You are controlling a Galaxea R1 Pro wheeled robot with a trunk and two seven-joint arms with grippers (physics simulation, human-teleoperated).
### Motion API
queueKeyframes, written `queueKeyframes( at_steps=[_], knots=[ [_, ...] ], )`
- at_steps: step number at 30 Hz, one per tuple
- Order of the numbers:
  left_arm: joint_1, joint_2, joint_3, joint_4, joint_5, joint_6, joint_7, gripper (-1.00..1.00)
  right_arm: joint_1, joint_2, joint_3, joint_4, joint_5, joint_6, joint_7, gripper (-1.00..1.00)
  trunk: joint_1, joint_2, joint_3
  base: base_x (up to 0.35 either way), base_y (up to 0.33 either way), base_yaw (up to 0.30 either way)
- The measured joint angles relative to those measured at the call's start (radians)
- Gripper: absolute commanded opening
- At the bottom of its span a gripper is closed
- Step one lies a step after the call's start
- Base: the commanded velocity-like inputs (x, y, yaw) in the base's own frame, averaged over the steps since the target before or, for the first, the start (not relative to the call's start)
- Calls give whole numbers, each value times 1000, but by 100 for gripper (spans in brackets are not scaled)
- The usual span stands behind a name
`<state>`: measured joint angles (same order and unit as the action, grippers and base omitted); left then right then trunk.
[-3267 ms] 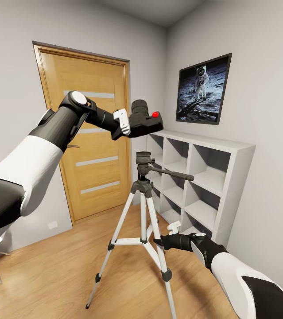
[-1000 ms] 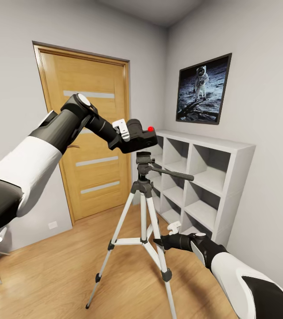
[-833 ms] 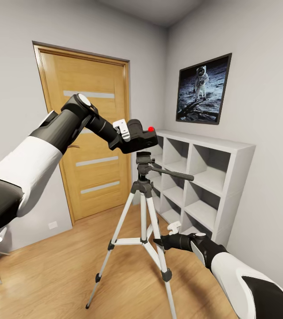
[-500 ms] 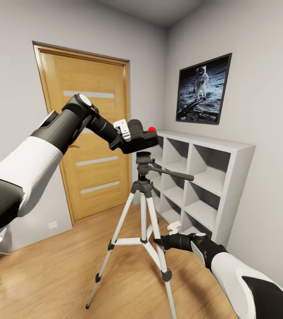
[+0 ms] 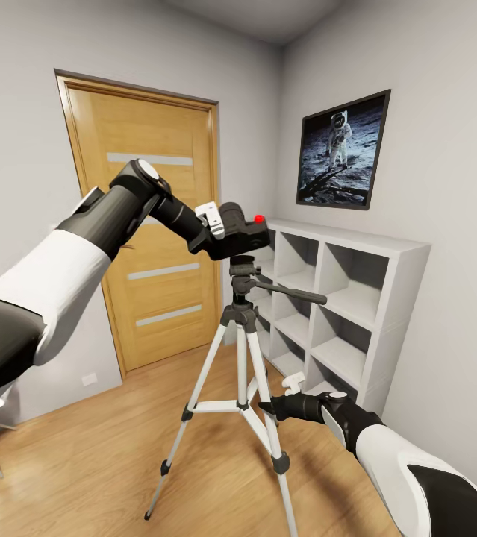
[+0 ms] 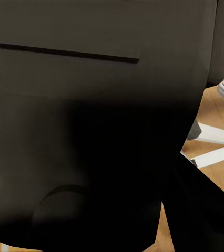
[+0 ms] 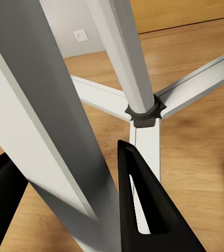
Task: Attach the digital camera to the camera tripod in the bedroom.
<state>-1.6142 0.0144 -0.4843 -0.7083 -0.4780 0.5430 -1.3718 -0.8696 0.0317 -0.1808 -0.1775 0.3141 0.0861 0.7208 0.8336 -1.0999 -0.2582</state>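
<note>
Atop tripod (image 5: 242, 350) head: camera (image 5: 242, 230) in L claw (image 5: 218, 227).

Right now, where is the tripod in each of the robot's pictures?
Head view: the camera tripod stands mid-picture on the wood floor, the digital camera just above its head, held by the left claw.
Left wrist view: pale tripod struts peek past the dark camera.
Right wrist view: a thick silver leg runs between the right claw's fingers, close up.
Shared landmark: the wood floor.
</note>
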Motion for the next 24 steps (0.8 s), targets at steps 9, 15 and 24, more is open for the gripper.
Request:
queueKeyframes(
  at_steps=[9,15,24],
  knots=[
    [0,-6,-2,1,0,0,0,-100,0,0,0,0,0,0,0,-100,0,0,0,0,0,0],
    [0,-8,-2,1,1,0,0,-100,0,0,-1,0,1,0,0,-100,0,0,0,0,0,0],
    [0,-7,-3,3,-4,-1,0,-100,0,0,0,0,1,0,1,-100,0,0,0,0,0,0]
  ],
)
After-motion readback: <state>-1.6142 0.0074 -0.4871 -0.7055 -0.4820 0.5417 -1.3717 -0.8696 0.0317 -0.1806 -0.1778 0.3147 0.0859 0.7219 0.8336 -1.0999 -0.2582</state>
